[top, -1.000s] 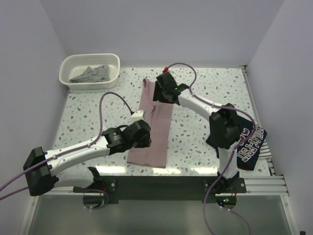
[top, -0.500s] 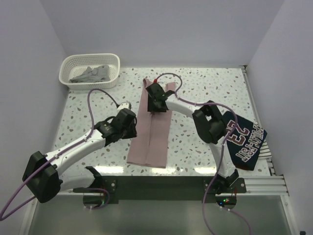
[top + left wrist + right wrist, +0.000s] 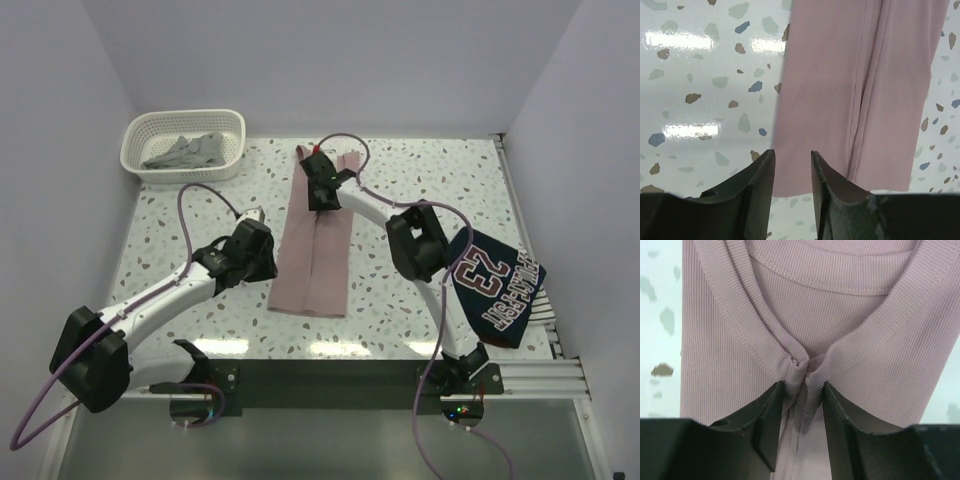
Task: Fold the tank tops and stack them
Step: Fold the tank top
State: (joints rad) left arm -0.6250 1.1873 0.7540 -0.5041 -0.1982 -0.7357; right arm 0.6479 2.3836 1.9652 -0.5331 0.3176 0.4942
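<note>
The dusty pink tank top (image 3: 318, 262) lies folded into a long strip down the middle of the table. My right gripper (image 3: 322, 192) is at its far end, part open around a bunch of the pink cloth (image 3: 802, 371) just below the neckline. My left gripper (image 3: 268, 262) is beside the strip's near left edge, open and empty, with the flat pink cloth (image 3: 865, 100) showing past its fingers. The navy tank top (image 3: 495, 290) with white-and-red lettering lies at the right edge. The grey tank top (image 3: 188, 150) lies crumpled in the basket.
A white lattice basket (image 3: 228, 128) stands at the far left corner. A metal rail (image 3: 545, 320) runs along the table's right edge beside the navy top. Walls close in the left, back and right sides.
My right gripper went down at the far end of the pink top and pulled the strip away from me. My left gripper moved left off the cloth to its edge.
</note>
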